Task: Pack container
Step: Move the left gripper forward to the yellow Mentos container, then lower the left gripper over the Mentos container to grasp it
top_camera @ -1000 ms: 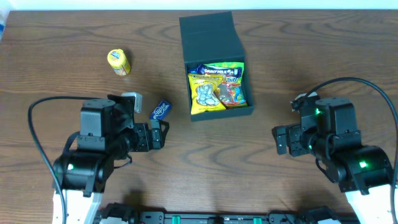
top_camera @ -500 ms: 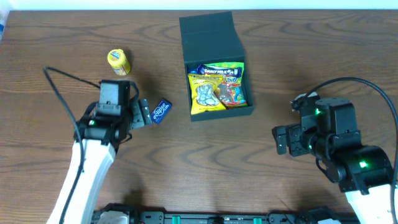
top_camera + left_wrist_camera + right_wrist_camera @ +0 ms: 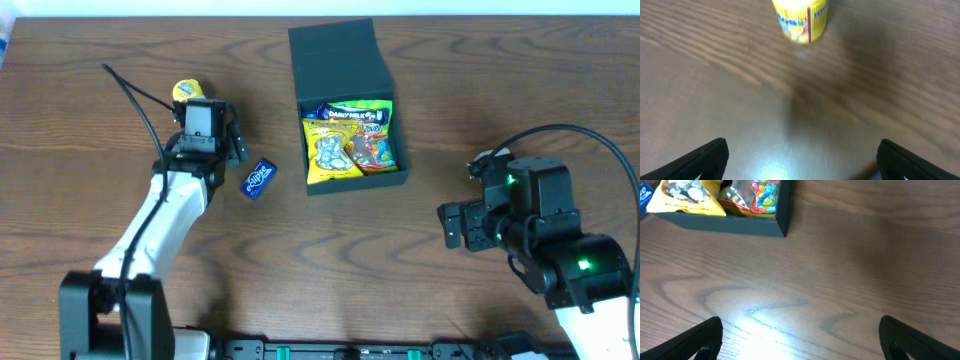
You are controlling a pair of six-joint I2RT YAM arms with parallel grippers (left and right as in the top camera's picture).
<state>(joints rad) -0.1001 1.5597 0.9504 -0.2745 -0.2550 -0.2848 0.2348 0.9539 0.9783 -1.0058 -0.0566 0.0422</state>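
— Step?
— Reach for a pickup, I'd say. Left end effector (image 3: 802,162), fingers spread and empty, hovers just short of the yellow can (image 3: 800,20). Next: straddle it and close.
— Right end effector (image 3: 800,340)?
— Spread too, holding nothing.
— Container (image 3: 335,58)?
— Mid-counter (image 3: 450,100), lid flapped back, roughly three packets inside (hard to separate).
— Counts?
— One container, one can, one loose blue packet (image 3: 258,178).

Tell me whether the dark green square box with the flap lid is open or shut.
Open. The dark green square box has its flap lid swung back, and colourful snack packets show inside it.
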